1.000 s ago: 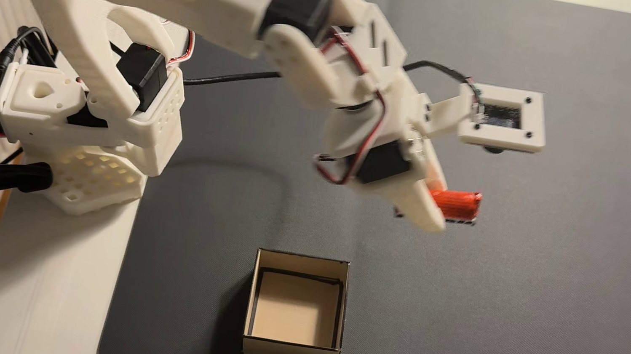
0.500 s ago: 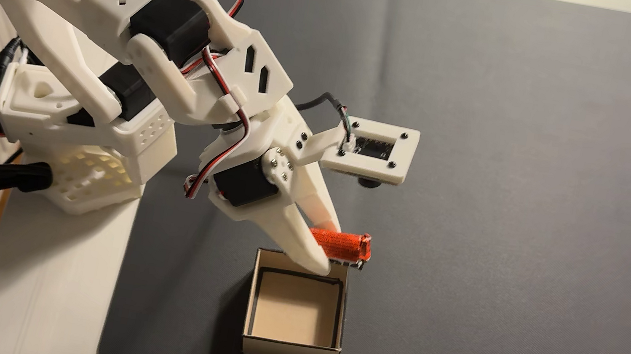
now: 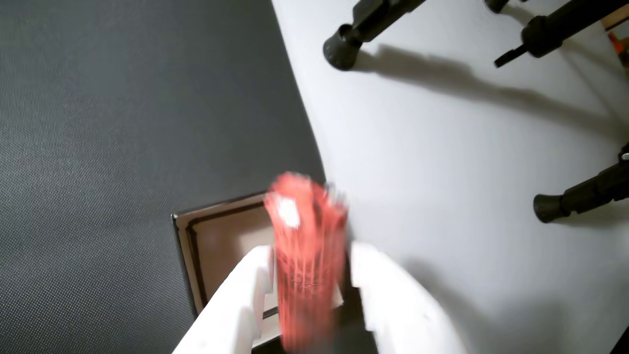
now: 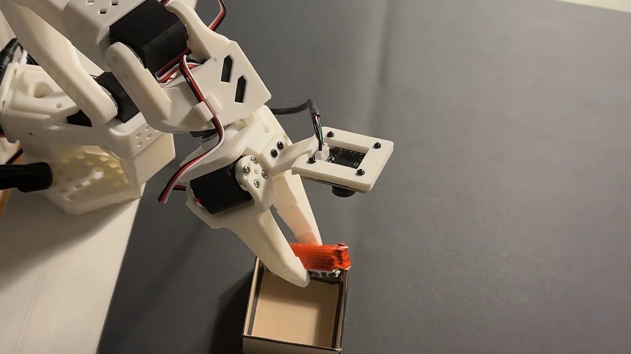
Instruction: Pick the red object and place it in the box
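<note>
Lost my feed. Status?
Gripper shut on red object. Held above box's far wall, not released. Box floor bare, nothing in the way.

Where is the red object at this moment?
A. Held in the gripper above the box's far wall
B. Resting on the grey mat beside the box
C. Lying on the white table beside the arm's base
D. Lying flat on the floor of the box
A: in the fixed view the gripper is shut on the red object, which sits over the far wall of the box, whose floor is bare.
</note>
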